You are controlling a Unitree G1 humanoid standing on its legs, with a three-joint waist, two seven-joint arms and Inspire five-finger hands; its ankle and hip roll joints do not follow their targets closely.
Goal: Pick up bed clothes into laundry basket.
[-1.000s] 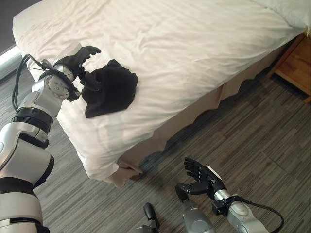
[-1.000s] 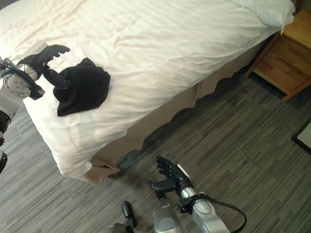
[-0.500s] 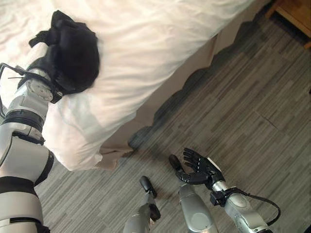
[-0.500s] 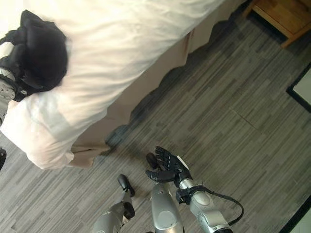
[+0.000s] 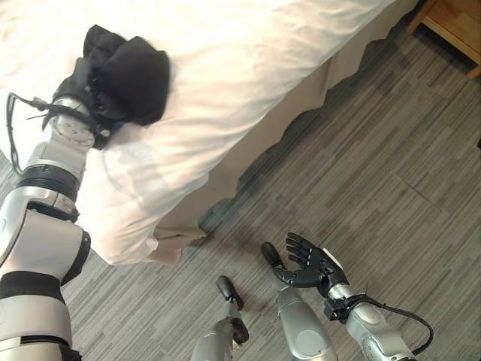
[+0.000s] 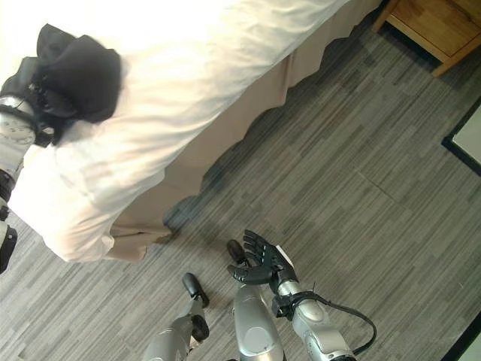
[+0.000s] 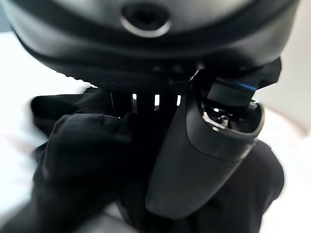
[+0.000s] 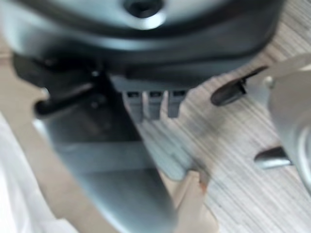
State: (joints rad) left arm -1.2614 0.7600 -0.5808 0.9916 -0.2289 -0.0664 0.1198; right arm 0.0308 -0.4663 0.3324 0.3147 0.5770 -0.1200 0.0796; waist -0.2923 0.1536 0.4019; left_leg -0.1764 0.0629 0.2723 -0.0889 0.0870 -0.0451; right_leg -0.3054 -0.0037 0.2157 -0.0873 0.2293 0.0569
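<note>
My left hand clutches the black garment at the bed's corner

My left hand [image 5: 84,101] has its fingers and thumb curled into the bunched black garment [image 5: 128,79], which sits gathered above the white sheet [image 5: 248,68] near the bed's [image 6: 225,143] corner; my right hand [image 5: 307,263] hangs low beside the long side of the bed over the grey striped carpet [image 5: 391,173], fingers spread and holding nothing, with a wooden nightstand [image 6: 436,26] beside the bed's far end

Left hand [image 5: 89,96]: fingers buried in black garment [image 5: 129,78], grasp unreadable; garment edges blurred in wrist view. Bed [image 5: 248,68]: cut off at upper and left edges. Wooden nightstand [image 5: 455,26]: corner only, cropped at upper right
</note>
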